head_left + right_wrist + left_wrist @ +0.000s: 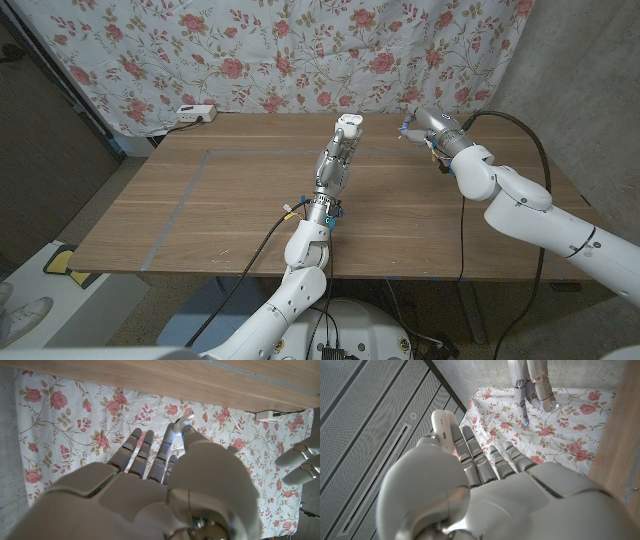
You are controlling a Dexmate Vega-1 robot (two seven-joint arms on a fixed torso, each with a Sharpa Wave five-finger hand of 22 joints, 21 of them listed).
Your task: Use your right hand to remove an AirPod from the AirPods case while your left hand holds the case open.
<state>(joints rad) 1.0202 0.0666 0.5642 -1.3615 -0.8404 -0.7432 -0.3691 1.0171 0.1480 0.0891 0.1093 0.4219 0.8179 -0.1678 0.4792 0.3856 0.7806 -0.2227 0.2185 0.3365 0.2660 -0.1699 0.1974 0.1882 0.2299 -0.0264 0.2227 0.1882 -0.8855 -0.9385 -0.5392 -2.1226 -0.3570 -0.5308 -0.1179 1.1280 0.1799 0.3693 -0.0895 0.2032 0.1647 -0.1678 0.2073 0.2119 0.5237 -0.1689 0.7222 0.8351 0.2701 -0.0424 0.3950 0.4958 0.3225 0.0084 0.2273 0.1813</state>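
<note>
Left hand [335,160]: gripping the white AirPods case [347,124], raised. Right hand [425,125]: hovering near, fingers loosely extended, holding nothing visible. AirPod: likely light, slick; pinching its stem looks best.

A wooden worktop [250,190] carries a pale taped rectangle [190,185] across its surface. Behind the worktop hangs a white cloth printed with pink roses [250,50]. At the worktop's far left corner, against that cloth, sits a white power strip [195,113].
</note>
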